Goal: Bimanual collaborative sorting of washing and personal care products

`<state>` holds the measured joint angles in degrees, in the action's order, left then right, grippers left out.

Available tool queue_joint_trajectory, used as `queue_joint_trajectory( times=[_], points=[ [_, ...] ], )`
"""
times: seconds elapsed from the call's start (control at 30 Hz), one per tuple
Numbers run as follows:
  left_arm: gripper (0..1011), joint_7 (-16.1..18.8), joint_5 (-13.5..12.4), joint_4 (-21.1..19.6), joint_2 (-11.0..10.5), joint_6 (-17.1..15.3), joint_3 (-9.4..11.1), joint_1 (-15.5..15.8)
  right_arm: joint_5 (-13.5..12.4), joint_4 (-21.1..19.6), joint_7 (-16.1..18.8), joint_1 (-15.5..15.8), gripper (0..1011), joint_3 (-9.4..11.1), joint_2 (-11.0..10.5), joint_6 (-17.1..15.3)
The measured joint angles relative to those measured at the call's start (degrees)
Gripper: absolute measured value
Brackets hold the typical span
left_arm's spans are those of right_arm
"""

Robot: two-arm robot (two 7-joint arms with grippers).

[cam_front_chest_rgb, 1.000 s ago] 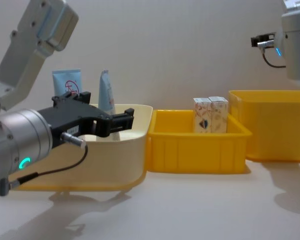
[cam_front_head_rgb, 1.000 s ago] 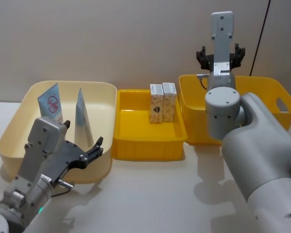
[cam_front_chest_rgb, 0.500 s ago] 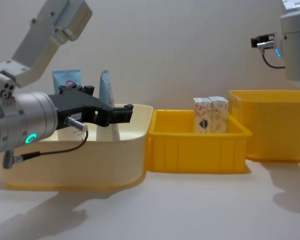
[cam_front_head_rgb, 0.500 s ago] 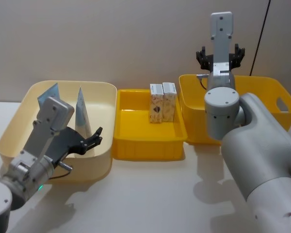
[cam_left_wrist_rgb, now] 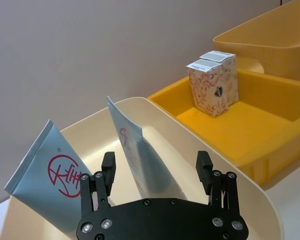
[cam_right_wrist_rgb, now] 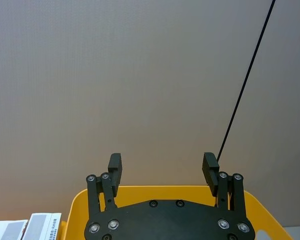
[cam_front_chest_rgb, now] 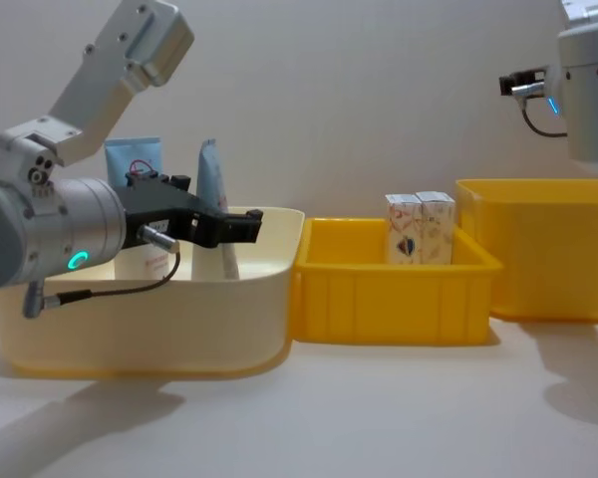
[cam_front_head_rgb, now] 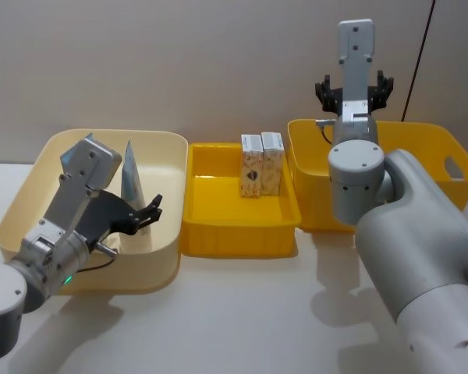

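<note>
Cream bin (cam_front_head_rgb: 148, 134): our left claw (cam_front_head_rgb: 152, 210) has moved in, open, ready to grasp a tube (cam_front_head_rgb: 132, 185); right claw (cam_front_head_rgb: 355, 84) idles open, upper right.

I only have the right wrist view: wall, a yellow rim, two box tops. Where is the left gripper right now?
Observer: The left gripper is over the cream bin, jaws open, holding nothing.
Operator: What is in that bin?
Observer: Two tubes stand in it: one tube in line with the open jaws, the second tube to its left.
Operator: And those boxes?
Observer: The boxes stand side by side at the back of the shallow yellow tray, between the cream bin and the deep yellow bin that the right gripper is raised over.
</note>
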<state>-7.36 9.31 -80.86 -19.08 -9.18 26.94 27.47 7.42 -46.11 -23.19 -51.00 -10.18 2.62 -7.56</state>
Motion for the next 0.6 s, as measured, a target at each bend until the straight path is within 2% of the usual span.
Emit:
queue_joint_trajectory(
  times=[0.3,0.43,0.6],
  points=[
    [1003,-0.21,-0.06,2.96,1.17,0.25,-0.49,1.46,0.0,0.05,-0.01,-0.02,1001,0.0,0.0,0.01],
    [947,-0.26,-0.08,3.63,1.43,0.36,-0.61,1.82,0.0,0.08,-0.01,-0.02,1001,0.0,0.0,0.0],
    [810,-0.3,-0.09,4.28,1.71,0.45,-0.72,2.16,0.0,0.08,-0.01,-0.02,1001,0.0,0.0,0.0]
  ],
)
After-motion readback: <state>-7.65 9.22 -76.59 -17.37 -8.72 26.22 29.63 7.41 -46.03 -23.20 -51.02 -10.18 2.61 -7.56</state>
